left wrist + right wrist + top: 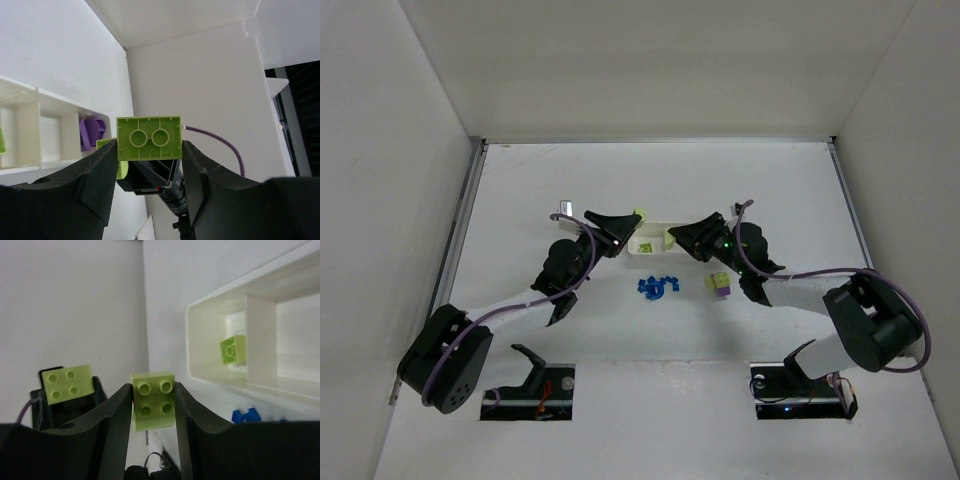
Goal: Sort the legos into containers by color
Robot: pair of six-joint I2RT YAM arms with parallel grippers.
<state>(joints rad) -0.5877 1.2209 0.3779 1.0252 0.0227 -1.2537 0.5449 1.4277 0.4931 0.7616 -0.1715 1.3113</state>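
Observation:
My left gripper (630, 224) is shut on a yellow-green lego (149, 138) and holds it above the white tray's back left corner. My right gripper (673, 236) is shut on another yellow-green lego (153, 400) above the tray's middle. The two grippers face each other closely. A yellow-green lego (232, 350) lies in one tray compartment (210, 347). A purple lego (91, 133) lies in another compartment. Several blue legos (658, 287) lie loose in front of the tray. A yellow-green and purple stack (720, 284) stands to their right.
White walls enclose the table on three sides. A metal rail (460, 230) runs along the left edge. The left gripper with its lego (67, 383) shows close beside my right fingers (112, 415).

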